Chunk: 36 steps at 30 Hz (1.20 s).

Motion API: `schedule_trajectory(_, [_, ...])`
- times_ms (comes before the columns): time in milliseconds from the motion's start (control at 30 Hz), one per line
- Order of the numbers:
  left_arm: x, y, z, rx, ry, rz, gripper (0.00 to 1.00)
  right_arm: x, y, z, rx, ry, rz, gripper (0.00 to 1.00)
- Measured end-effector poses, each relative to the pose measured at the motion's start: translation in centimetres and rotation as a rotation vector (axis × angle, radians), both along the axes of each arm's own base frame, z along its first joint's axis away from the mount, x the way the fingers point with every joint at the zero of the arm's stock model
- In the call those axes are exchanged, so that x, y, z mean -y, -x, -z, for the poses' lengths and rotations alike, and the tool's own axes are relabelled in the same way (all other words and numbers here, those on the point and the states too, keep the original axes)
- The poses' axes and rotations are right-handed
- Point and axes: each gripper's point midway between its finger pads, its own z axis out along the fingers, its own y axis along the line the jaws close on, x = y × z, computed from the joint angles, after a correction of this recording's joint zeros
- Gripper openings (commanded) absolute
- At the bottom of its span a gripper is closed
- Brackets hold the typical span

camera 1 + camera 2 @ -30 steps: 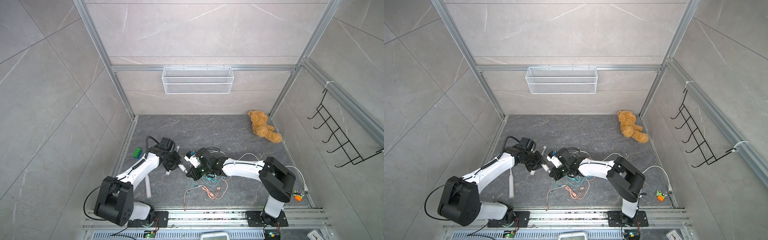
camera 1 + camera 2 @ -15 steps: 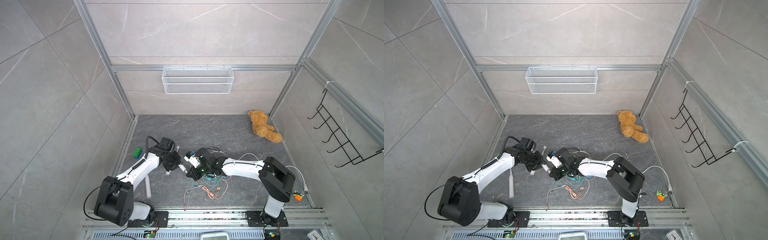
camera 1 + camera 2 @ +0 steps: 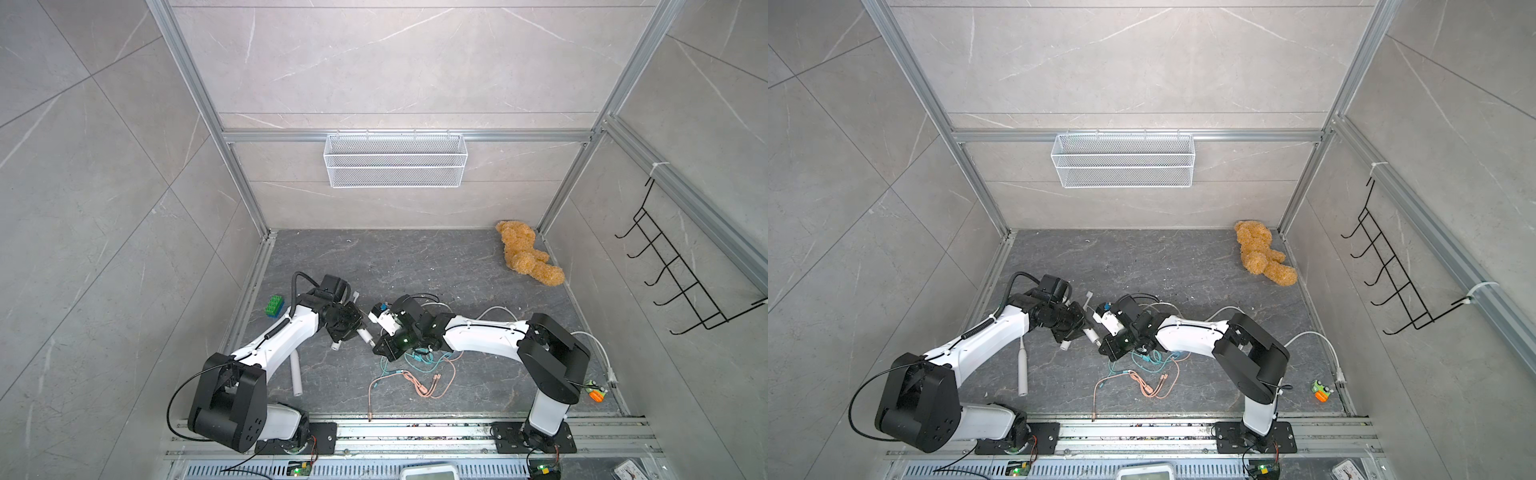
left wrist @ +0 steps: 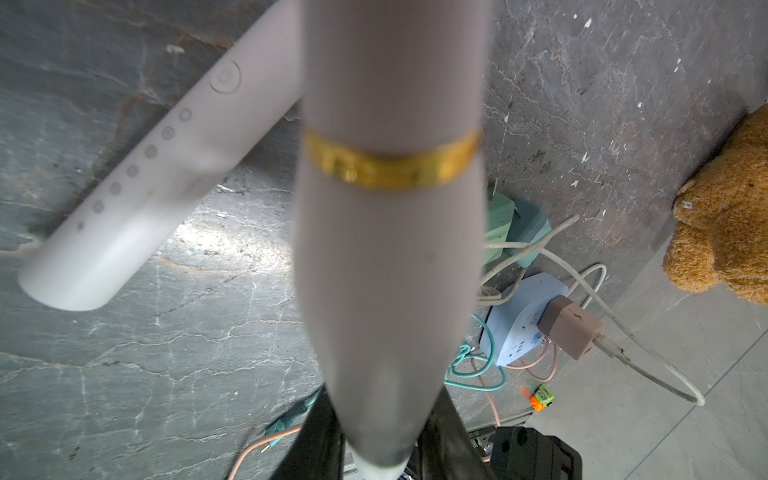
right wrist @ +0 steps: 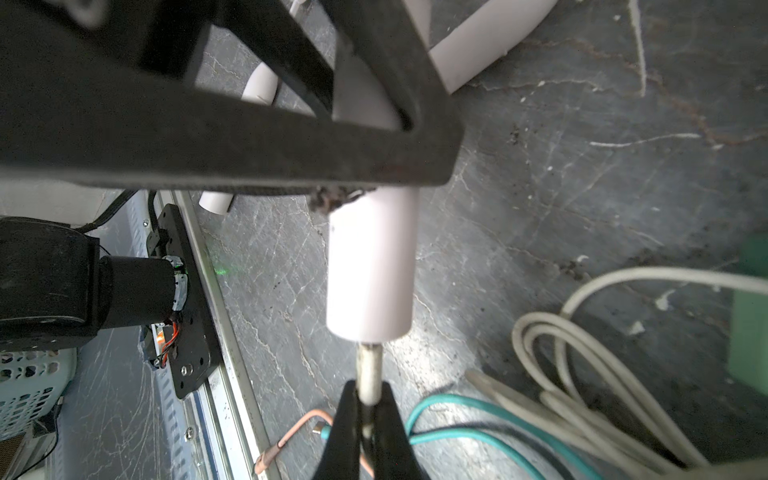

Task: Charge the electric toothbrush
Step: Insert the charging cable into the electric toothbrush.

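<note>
My left gripper (image 4: 380,449) is shut on the white electric toothbrush (image 4: 386,249), which has a gold band (image 4: 390,166) round its body. In both top views the left gripper (image 3: 348,329) (image 3: 1076,328) holds it tilted just above the floor. The handle's lower end (image 5: 370,266) points at my right gripper (image 5: 370,401). That gripper is shut on a thin charging plug (image 5: 370,370), whose tip sits at the handle's base. From above, the right gripper (image 3: 376,344) meets the handle end (image 3: 365,334) mid-floor.
Other white toothbrush handles lie on the floor (image 4: 145,174) (image 3: 296,374). A blue power strip (image 4: 519,328) with a brown adapter (image 4: 569,328) and tangled teal and pink cables (image 3: 415,370) lie under the right arm. Also here: a teddy bear (image 3: 525,257), a green brick (image 3: 274,306) and an orange toy (image 3: 595,392).
</note>
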Motion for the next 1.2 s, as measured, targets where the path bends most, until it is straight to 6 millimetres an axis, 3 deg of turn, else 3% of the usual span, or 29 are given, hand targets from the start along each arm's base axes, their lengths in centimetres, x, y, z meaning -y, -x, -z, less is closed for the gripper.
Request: schedule_trajectory(1200, [2.6, -0.2, -0.7, 0.083, 0.052, 0.098, 0.00, 1.9, -1.0, -0.7, 0.031, 0.065, 0.051, 0.00])
